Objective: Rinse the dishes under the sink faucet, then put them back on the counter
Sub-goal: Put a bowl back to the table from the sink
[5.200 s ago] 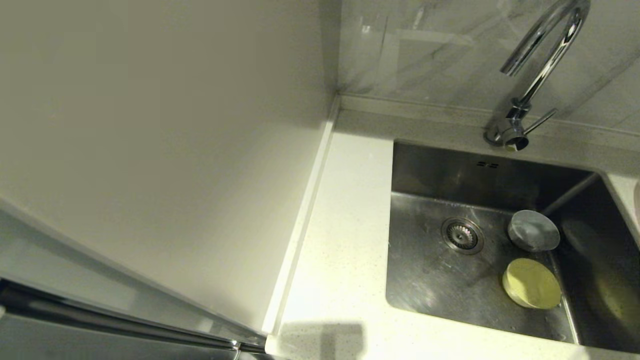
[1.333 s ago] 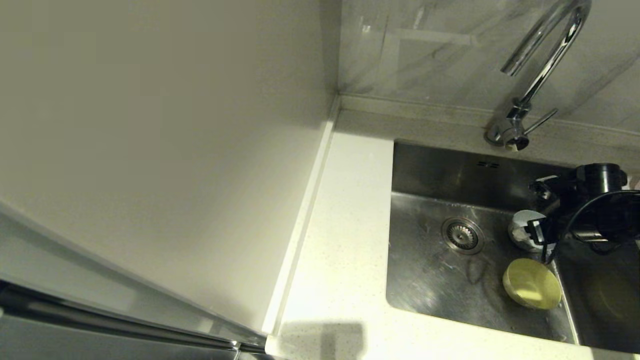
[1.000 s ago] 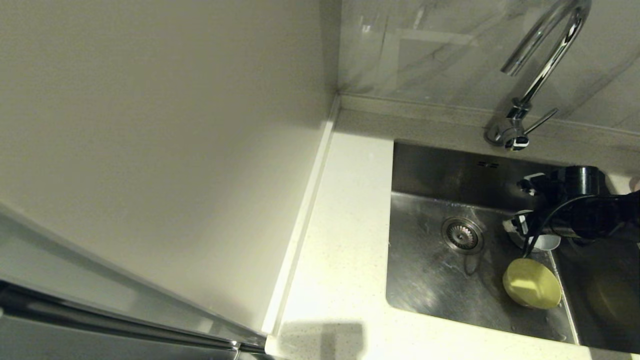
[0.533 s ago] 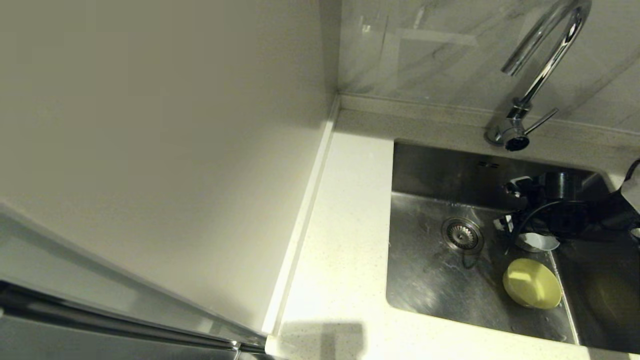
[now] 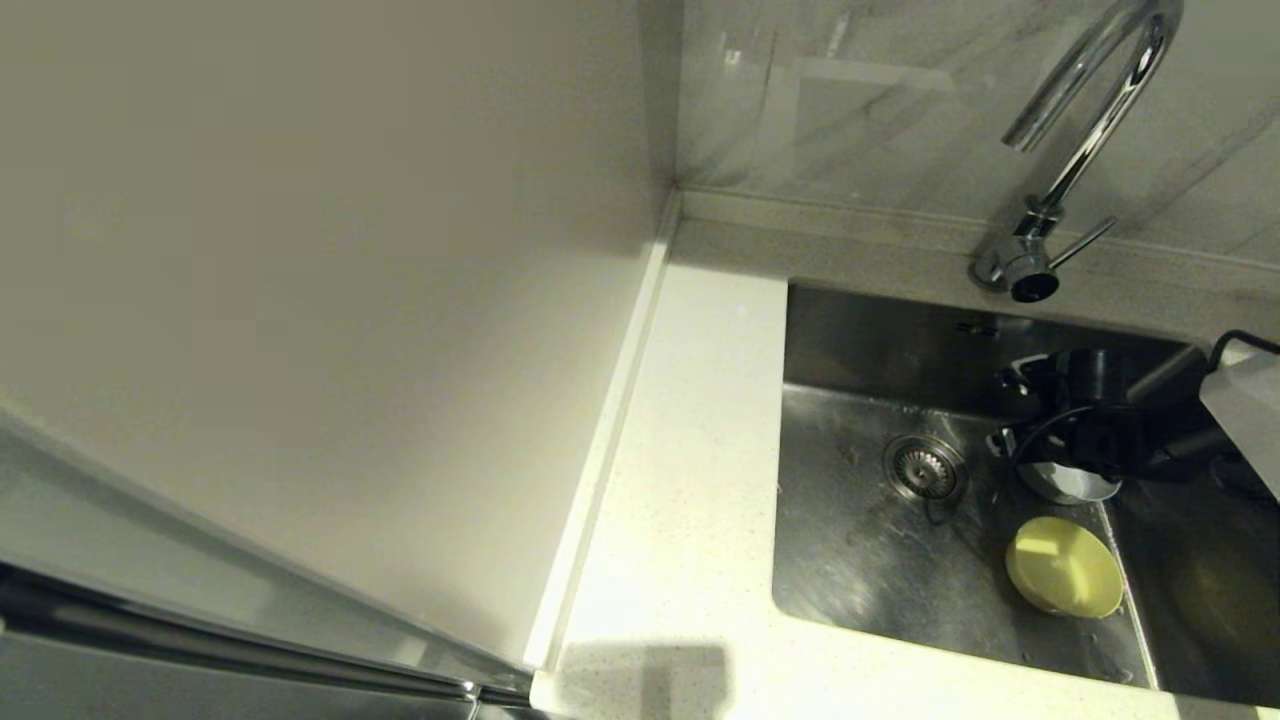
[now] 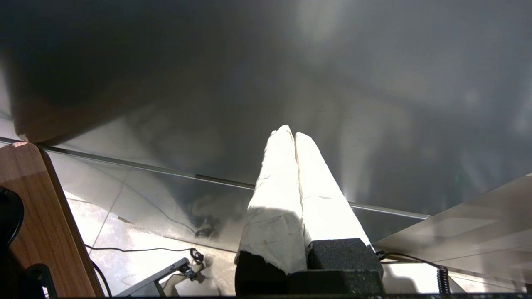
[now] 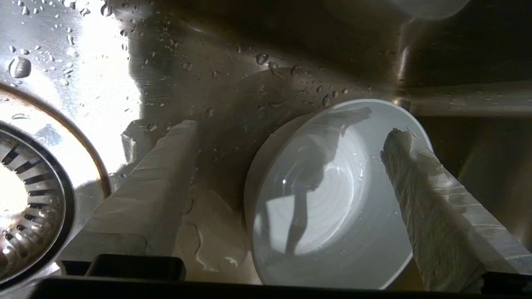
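Two fingers (image 7: pixel 149 182) astride white bowl's (image 7: pixel 332 199) rim

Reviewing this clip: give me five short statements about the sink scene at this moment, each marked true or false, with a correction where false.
1. The right gripper is open, its fingers astride one wall of the white bowl. True.
2. The yellow-green bowl sits on the counter. False: it lies in the sink.
3. Water runs from the faucet. False: no stream shows.
4. The left gripper is shut and empty. True.
5. The white bowl covers the drain. False: it sits beside it.
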Available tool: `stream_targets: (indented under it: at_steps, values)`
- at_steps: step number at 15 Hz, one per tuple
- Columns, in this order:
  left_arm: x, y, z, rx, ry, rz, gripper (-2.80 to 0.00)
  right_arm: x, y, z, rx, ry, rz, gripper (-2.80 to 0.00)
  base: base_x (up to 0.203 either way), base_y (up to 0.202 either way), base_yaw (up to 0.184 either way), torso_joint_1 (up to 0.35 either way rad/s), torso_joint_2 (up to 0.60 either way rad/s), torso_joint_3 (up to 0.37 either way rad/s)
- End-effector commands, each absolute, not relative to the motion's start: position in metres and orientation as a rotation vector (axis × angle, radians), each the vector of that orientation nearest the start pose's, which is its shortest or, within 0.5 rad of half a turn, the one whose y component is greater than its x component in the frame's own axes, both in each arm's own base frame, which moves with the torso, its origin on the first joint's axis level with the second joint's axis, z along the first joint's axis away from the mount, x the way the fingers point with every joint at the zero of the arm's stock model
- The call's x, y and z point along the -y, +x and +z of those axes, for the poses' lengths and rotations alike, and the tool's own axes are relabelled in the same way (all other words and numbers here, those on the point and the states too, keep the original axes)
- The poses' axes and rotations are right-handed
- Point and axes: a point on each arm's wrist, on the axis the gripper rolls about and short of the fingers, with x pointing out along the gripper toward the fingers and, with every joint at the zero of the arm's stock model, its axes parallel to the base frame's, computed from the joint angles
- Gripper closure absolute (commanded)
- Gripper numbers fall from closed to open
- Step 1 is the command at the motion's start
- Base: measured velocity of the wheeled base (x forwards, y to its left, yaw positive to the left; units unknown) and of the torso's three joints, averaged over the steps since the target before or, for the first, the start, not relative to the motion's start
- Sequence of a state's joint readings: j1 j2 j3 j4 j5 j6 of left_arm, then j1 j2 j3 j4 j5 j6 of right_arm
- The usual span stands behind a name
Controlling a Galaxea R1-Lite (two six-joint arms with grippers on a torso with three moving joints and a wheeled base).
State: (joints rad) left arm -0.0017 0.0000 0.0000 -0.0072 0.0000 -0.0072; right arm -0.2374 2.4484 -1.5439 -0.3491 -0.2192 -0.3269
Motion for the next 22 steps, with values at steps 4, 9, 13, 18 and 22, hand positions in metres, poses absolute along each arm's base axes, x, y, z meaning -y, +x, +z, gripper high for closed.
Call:
stream_targets:
  at_steps: [4, 9, 13, 18, 22]
  values:
    - [0.0, -0.023, 0.075, 0.005, -0.008, -0.002, 0.0, 0.12, 0.47, 0.042, -0.641, -0.313, -0.366, -2.8, 0.0, 0.0, 0.0, 0.0, 0.0, 0.0]
    - [0.0, -0.023, 0.075, 0.005, -0.008, -0.002, 0.0, 0.122, 0.469, 0.048, -0.63, -0.307, -0.38, 0.0, 0.0, 0.0, 0.0, 0.0, 0.0, 0.0]
    - [0.0, -0.023, 0.075, 0.005, -0.008, -0.002, 0.0, 0.12, 0.461, 0.058, -0.628, -0.298, -0.384, 0.0, 0.0, 0.0, 0.0, 0.0, 0.0, 0.0]
    - [0.0, -0.023, 0.075, 0.005, -0.008, -0.002, 0.0, 0.112, 0.435, 0.083, -0.624, -0.264, -0.388, 0.0, 0.0, 0.0, 0.0, 0.0, 0.0, 0.0]
    - [0.0, -0.023, 0.075, 0.005, -0.008, -0.002, 0.0, 0.103, 0.399, 0.111, -0.609, -0.208, -0.393, 0.0, 0.0, 0.0, 0.0, 0.0, 0.0, 0.0]
